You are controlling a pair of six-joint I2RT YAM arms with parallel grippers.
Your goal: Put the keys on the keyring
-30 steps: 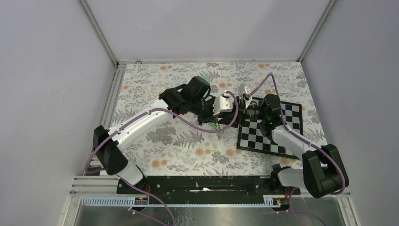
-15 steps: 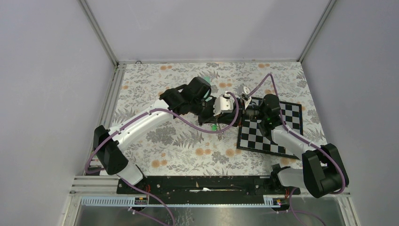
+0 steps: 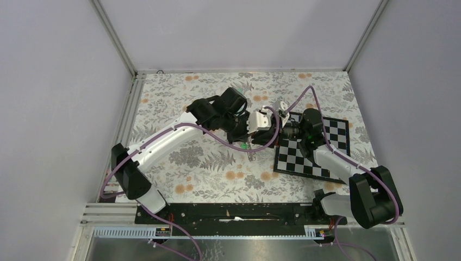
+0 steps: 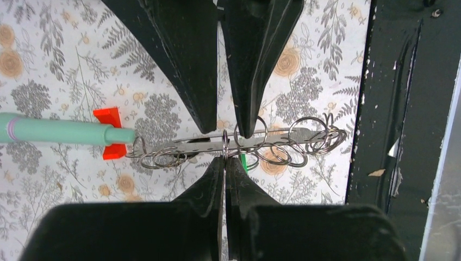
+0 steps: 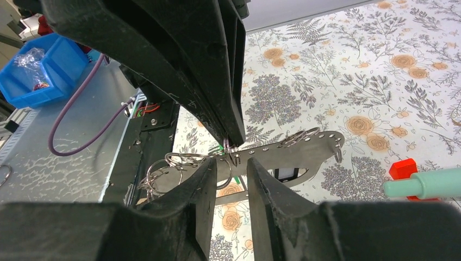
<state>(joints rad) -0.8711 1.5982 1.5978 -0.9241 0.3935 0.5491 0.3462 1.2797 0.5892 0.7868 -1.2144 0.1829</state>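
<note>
The keyring [image 4: 190,145] is a flat grey strap with holes and several thin wire rings hanging from it, held above the floral cloth. My left gripper [image 4: 224,159] is shut on one of those wire rings. My right gripper [image 5: 231,162] faces it from the other side, open, its tips straddling the strap [image 5: 293,152] by the held ring. A bright green key head [image 4: 243,161] shows just under the strap, and in the top view as a green speck [image 3: 245,145]. The darker key is partly hidden behind the strap. In the top view both grippers meet at mid-table [image 3: 273,133].
A teal stick [image 4: 60,132] with a red base [image 4: 111,140] lies just left of the strap. A black-and-white checkerboard [image 3: 318,155] lies under the right arm. A blue bin [image 5: 38,70] sits beyond the table's near rail [image 4: 391,109].
The left arm's wrist has shifted slightly right and back, bringing the two grippers closer together. The green key head has hardly moved.
</note>
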